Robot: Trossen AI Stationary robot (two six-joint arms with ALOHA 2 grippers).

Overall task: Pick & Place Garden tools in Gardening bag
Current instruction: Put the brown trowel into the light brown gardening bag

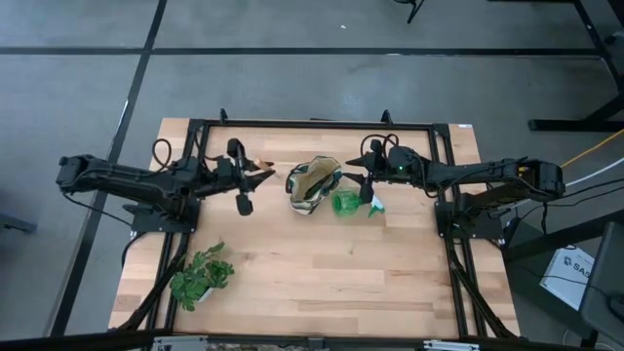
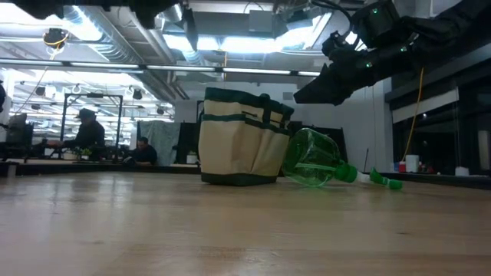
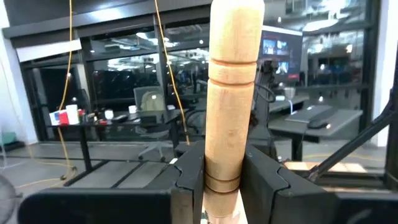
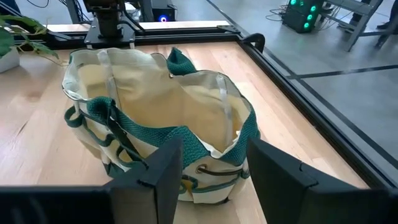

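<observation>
The white-and-green gardening bag stands upright on the table with its mouth open, and it also shows in the low view and the right wrist view. The green spray bottle lies on its side against the bag's right side. My left gripper is left of the bag, high above the table, shut on a tool's pale wooden handle. My right gripper is open and empty above the bag's right rim. No black-handled shears show. My left gripper pinches the wooden handle near its grooved lower end between its two fingers. The fingers lie level and across the handle. The handle stands up past the fingers, clear of the table. The tool's other end is hidden below the fingers.
A leafy potted plant stands near the table's front left corner. A black frame runs around the table top. Bare wood lies in front of the bag. People sit in the room beyond.
</observation>
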